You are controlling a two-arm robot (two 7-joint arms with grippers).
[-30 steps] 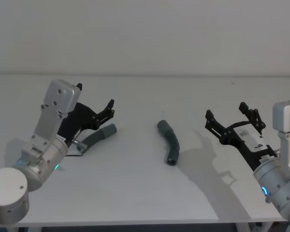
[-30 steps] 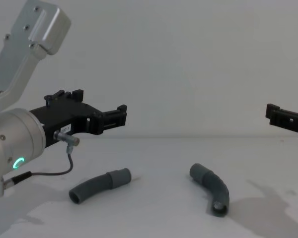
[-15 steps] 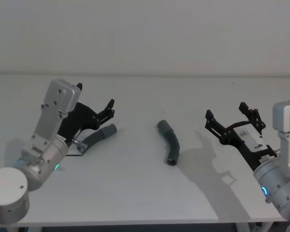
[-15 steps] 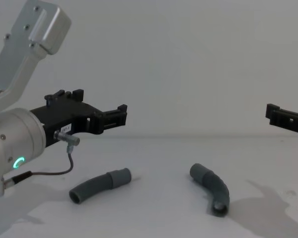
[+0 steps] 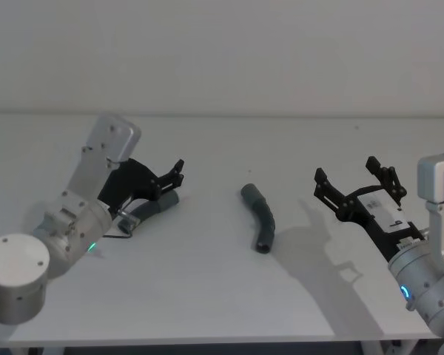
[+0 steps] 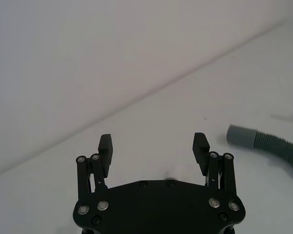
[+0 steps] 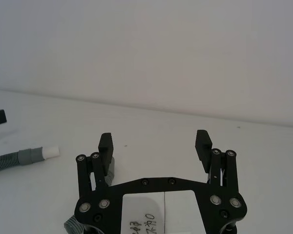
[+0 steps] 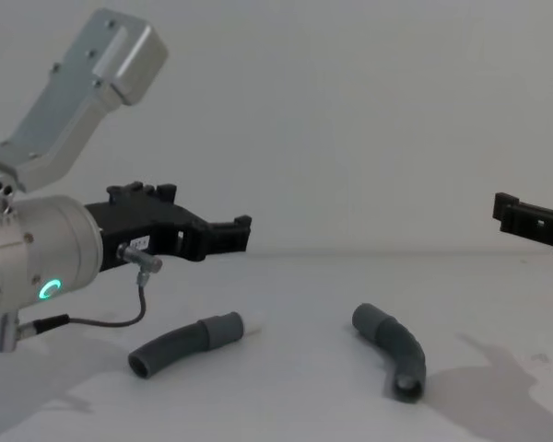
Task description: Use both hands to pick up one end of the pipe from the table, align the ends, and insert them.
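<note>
While both hang wide open and empty, the left claw (image 5: 175,174) hovers over the straighter pipe piece (image 5: 152,207), the right claw (image 5: 345,171) well apart from the bent piece (image 5: 261,219), both lying on the surface (image 5: 207,296). Each is probably best gripped mid-length, easing alignment.

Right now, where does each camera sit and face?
Head: high up, looking down at table; left gripper, right gripper, straight hose, bent hose.
Chest: low, looking across table; both grippers sideways.
Left wrist: behind open left gripper, toward table and wall, bent hose at right edge.
Right wrist: behind open right gripper, toward straight hose's white tip.
Shared: head and chest show both hoses.
</note>
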